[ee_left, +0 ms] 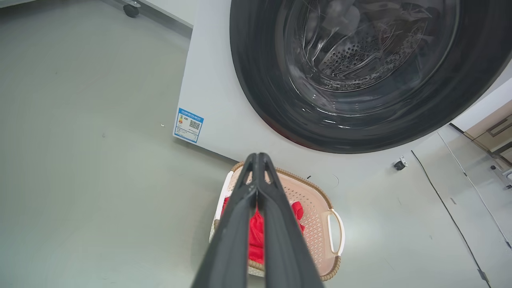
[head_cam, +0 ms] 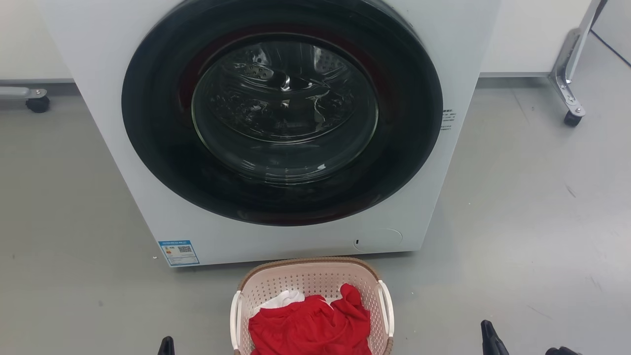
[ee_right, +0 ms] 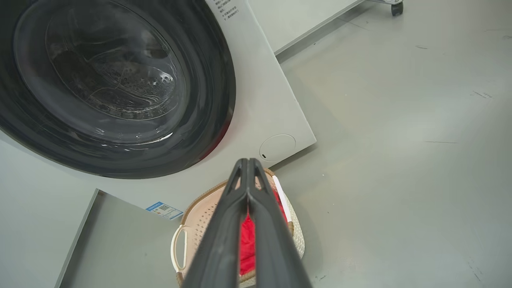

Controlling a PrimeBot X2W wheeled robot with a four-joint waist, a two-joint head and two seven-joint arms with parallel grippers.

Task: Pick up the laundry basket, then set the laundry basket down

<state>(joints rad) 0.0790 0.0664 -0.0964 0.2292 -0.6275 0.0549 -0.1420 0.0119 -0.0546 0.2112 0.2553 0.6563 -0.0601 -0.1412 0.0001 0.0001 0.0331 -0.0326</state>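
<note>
Floor [head_cam: 517,222]: smooth grey, matte, with a few dark scuffs and short scratches, mostly on the right side. White wall [head_cam: 522,34] with a pale skirting runs behind.

Washer [head_cam: 458,49]: white front-loader standing on the floor. Its round dark door [head_cam: 283,108] is closed, and the steel drum shows through the glass. There is a blue label [head_cam: 179,252] at the lower left of the front and a round cover [head_cam: 377,240] at the lower right.

Room edges: a black caster [head_cam: 37,103] on a grey bar at far left; a metal leg [head_cam: 572,64] ending in a caster at far right.

Basket [head_cam: 296,283]: upright on the floor, just before the washer's base and centred below the door. Cannot tell if the rim touches the washer. A red cloth [head_cam: 310,328] lies inside over a white cloth [head_cam: 286,298].

Left gripper [ee_left: 256,157]: jaws clenched, tips meeting, nothing between them. It sits above the basket's left side, clear of it.

Right gripper [ee_right: 247,161]: jaws likewise clenched and empty, above the basket's right side, clear of it.

In the head view the basket lies between the two grippers at the bottom edge.
</note>
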